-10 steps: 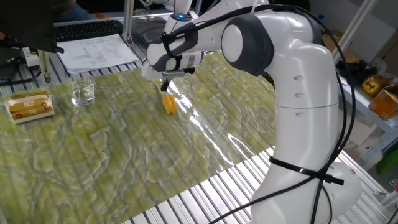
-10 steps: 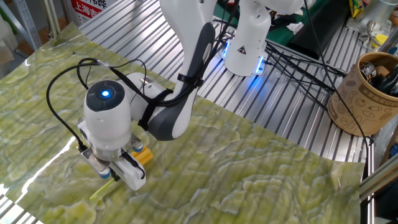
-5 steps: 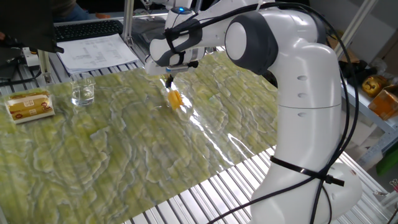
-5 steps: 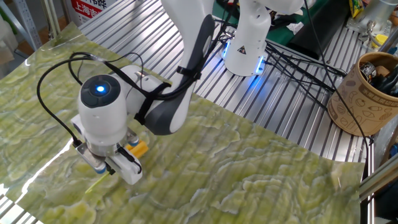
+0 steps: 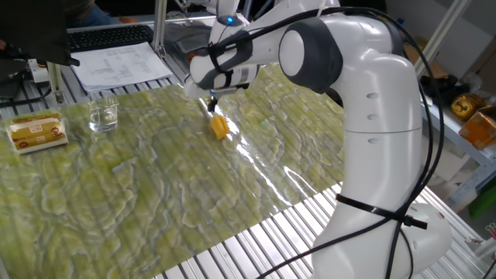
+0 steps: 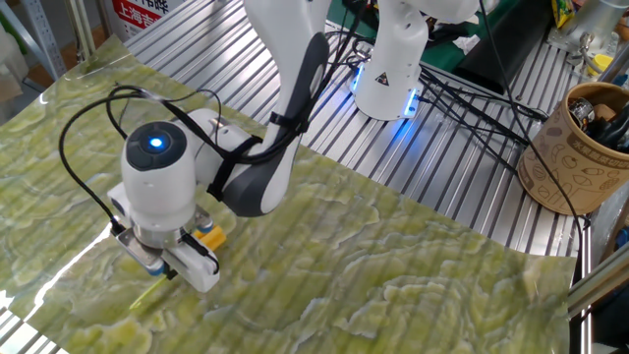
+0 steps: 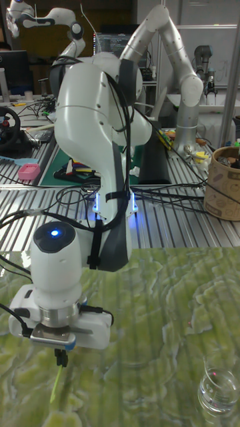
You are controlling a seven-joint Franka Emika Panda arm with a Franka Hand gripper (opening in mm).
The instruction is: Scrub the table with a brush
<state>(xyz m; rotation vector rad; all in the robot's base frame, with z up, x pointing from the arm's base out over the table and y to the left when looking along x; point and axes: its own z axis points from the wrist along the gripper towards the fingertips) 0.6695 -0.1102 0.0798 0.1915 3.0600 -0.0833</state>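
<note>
My gripper (image 5: 212, 98) is shut on the thin pale handle of the brush (image 5: 220, 127). The brush's yellow-orange head rests on the green marbled sheet of the table (image 5: 155, 194), just below the fingers. In the other fixed view the gripper (image 6: 162, 275) hangs low over the table (image 6: 393, 285). There the brush head (image 6: 209, 236) peeks out beside it, and the handle's pale end pokes out at the lower left. In the tall fixed view the gripper (image 7: 62, 358) has the pale stick hanging under it over the table (image 7: 167, 300). The head is hidden there.
A clear glass (image 5: 103, 114) (image 7: 217, 390) and a yellow-labelled packet (image 5: 36, 130) stand on the sheet to the left. Papers (image 5: 120, 63) and a keyboard (image 5: 108, 36) lie behind. A brown patterned pot (image 6: 575, 147) and the robot base (image 6: 393, 59) sit on bare slats.
The gripper and brush have slid a short way across the sheet, rightward in one fixed view and leftward in the other. The grip on the handle is unchanged.
</note>
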